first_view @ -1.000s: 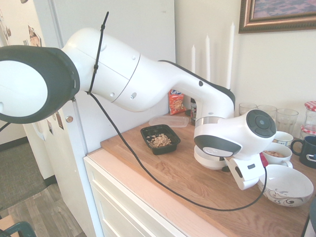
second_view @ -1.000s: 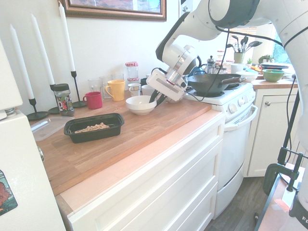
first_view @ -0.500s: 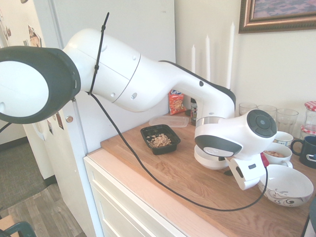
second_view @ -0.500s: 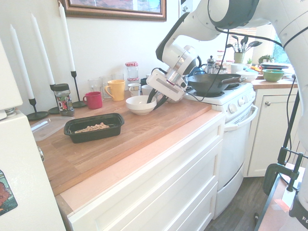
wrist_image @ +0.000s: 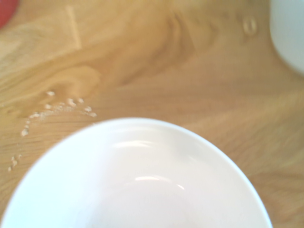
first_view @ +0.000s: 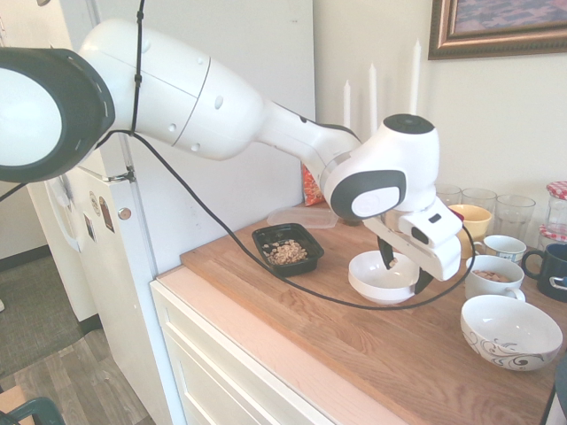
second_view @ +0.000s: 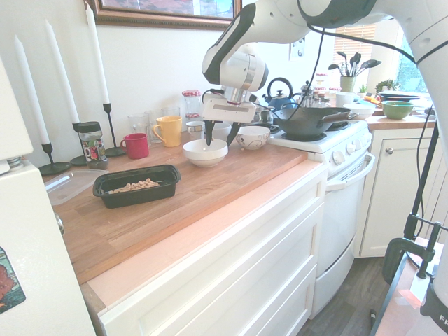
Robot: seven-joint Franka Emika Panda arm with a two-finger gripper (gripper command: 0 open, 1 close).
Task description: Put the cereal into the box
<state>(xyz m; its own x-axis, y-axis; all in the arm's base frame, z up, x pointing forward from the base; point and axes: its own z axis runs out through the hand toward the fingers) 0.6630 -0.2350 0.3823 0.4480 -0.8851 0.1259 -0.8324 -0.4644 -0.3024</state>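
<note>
Black plastic, glossy rim: the box is sitting on the wooden table over by the fridge side, and the cereal is lying inside it as a small tan heap. From the second exterior view, the pieces are stretching in a loose line along the bottom of the box.

My fingers are hanging apart, spread wide and holding nothing, pointing steeply down right above a plain white bowl. That bowl is sitting well apart from the box, further along the table toward the stove. In the wrist view the bowl is filling the lower part of the picture and looking bare inside, with a scatter of pale crumbs lying on the wood just beside its rim.

A clear flat lid is lying just behind the box, and an orange-red snack bag is peeking out behind my arm. A patterned bowl is sitting near the front edge, a yellow mug and a red mug are standing by the wall, and three white candles are standing upright nearby.
</note>
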